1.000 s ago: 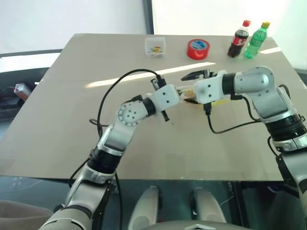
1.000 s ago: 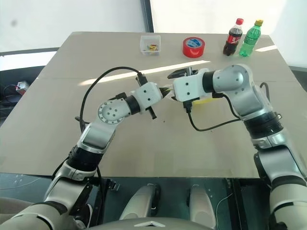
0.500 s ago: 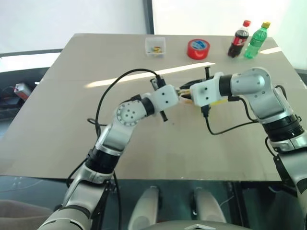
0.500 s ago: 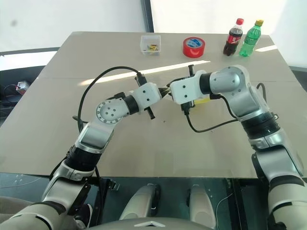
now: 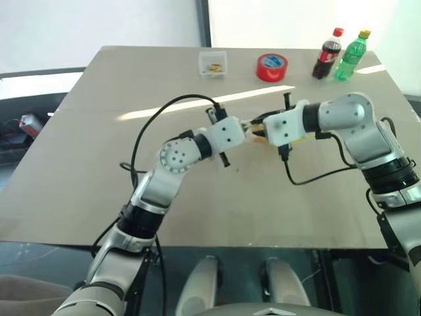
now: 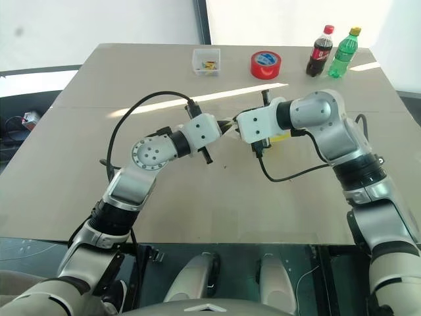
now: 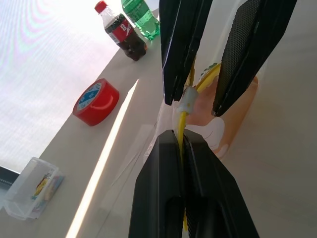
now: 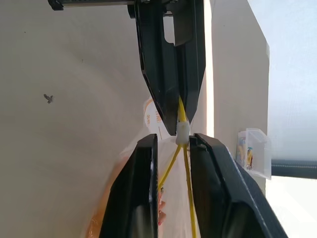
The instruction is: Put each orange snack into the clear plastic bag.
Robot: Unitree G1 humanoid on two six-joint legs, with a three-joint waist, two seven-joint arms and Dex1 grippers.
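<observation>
The left claw (image 7: pixel 184 144) was clenched on the yellow seal strip (image 7: pixel 182 126) of the clear plastic bag (image 7: pixel 198 116), pinching it just short of the white slider (image 7: pixel 187 99). Facing it tip to tip, the right claw (image 8: pixel 174 141) had its fingers (image 8: pixel 143 163) narrowed around the slider, a small gap visible on either side; whether they actually pressed it was hard to tell. From the head, both claws met at one spot (image 5: pixel 255 130) above the tabletop (image 5: pixel 99 171), and the bag was almost wholly hidden behind the right wrist, only a yellow sliver showing. The wrist views revealed an orange snack (image 7: pixel 233 114) inside the bag, just beyond the right claw's fingers; the second snack could not be made out. Beyond the claws stood a red tape roll (image 5: pixel 271 67), a small clear box (image 5: pixel 213 64), a cola bottle (image 5: pixel 327 54) and a green bottle (image 5: pixel 350 55), all well apart near the far edge. The nearer tabletop lay open.
</observation>
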